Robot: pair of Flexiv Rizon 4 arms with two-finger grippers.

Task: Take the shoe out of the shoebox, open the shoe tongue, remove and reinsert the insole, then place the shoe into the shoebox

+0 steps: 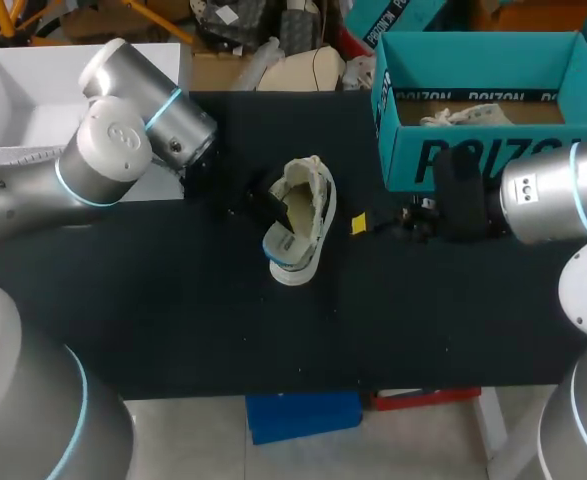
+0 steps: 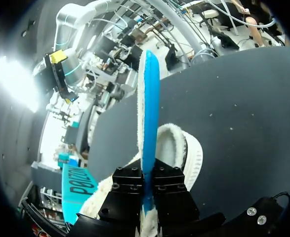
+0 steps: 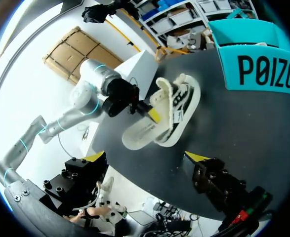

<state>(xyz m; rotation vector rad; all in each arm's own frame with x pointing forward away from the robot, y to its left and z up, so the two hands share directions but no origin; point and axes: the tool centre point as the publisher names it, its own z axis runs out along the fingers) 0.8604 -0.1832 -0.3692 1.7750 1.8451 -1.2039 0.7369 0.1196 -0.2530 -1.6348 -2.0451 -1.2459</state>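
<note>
The right arm (image 1: 548,205) covers the shoebox's (image 1: 405,160) front right corner

Left gripper (image 2: 147,191) at the shoe (image 1: 303,235), fingers pinched on the insole (image 2: 149,98) — arm extends from the shoe's left. Right gripper (image 3: 145,158) near the shoe's right, fingers spread wide.

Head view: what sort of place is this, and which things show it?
Probably a robotics lab bench: a left arm and a right arm at a black table with a shoe and a teal shoebox, the left gripper shut on a blue insole.
</note>
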